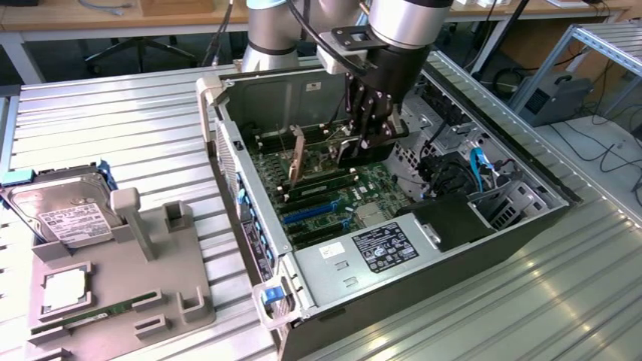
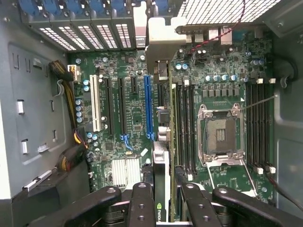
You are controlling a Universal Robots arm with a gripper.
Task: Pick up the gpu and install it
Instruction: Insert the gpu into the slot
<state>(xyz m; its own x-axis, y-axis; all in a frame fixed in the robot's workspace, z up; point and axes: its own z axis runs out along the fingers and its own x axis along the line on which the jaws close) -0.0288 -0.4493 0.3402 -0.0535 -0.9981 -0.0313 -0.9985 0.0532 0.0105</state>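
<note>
The gpu (image 2: 161, 170) stands on edge inside the open computer case (image 1: 236, 173), a thin dark card seen from above in the wrist view. Its silver bracket (image 2: 158, 45) is still short of the rear slot openings. It lies along the motherboard (image 2: 132, 118) just beside the long blue slot (image 2: 148, 106). My gripper (image 2: 163, 208) is partly open around the card's near end, with black fingers (image 2: 142, 205) on either side. In the exterior view the gripper (image 1: 361, 147) reaches down into the case and holds the gpu (image 1: 341, 154) over the green board. I cannot tell whether the card sits in a slot.
An empty CPU socket (image 2: 220, 135) and memory slots (image 2: 184, 123) lie beside the card. Cables (image 2: 71, 137) and case walls close in around it. Outside the case, a grey fixture (image 1: 150, 286) carries a hard drive (image 1: 65, 214) and a green memory stick (image 1: 101, 310).
</note>
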